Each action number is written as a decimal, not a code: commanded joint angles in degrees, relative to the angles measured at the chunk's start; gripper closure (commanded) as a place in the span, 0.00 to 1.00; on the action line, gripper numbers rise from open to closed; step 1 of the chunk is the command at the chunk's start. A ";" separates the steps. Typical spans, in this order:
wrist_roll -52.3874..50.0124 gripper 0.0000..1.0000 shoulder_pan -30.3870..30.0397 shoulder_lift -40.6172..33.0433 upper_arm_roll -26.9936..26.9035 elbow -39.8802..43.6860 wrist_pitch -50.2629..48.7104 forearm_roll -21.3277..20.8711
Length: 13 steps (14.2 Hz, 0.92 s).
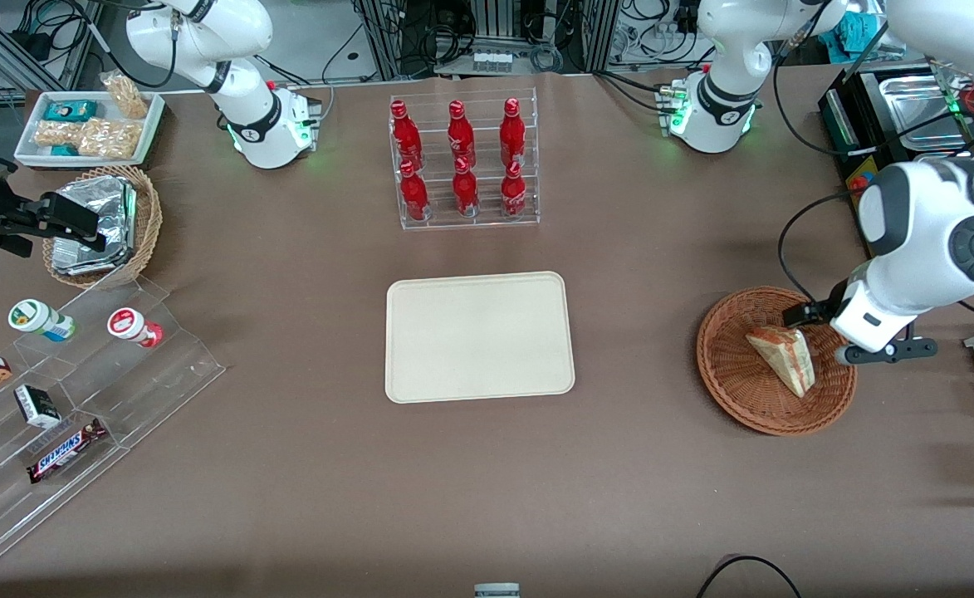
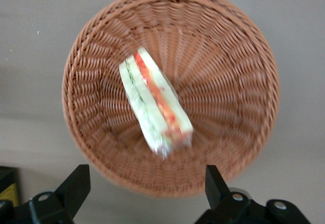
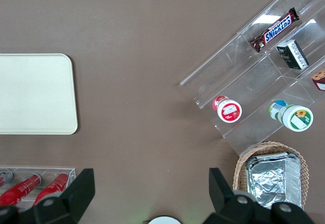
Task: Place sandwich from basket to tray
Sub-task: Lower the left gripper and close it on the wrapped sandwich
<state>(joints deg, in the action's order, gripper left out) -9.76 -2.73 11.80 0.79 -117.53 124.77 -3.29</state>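
The only wording I can read is "SNICKERS", in blue letters on a white patch on the brown candy bar. The bar lies on a low step of the clear stepped rack, in the lower part of the front view toward the parked arm's end of the table. The white script on the red bottles in the upper middle is too small to read. My gripper hangs with its fingers spread above the basket.
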 commanded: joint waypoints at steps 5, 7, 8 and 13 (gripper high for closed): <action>-32.31 0.00 -0.08 3.83 0.35 -2.44 9.50 0.21; -32.95 0.00 -0.08 6.38 0.35 -2.44 12.15 0.21; -32.95 0.00 -0.17 7.26 0.35 -2.44 12.85 0.21; -33.39 0.93 -0.08 8.41 0.44 -1.83 12.07 0.21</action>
<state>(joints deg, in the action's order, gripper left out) -42.01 -2.75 20.80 0.99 -119.95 136.92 -3.13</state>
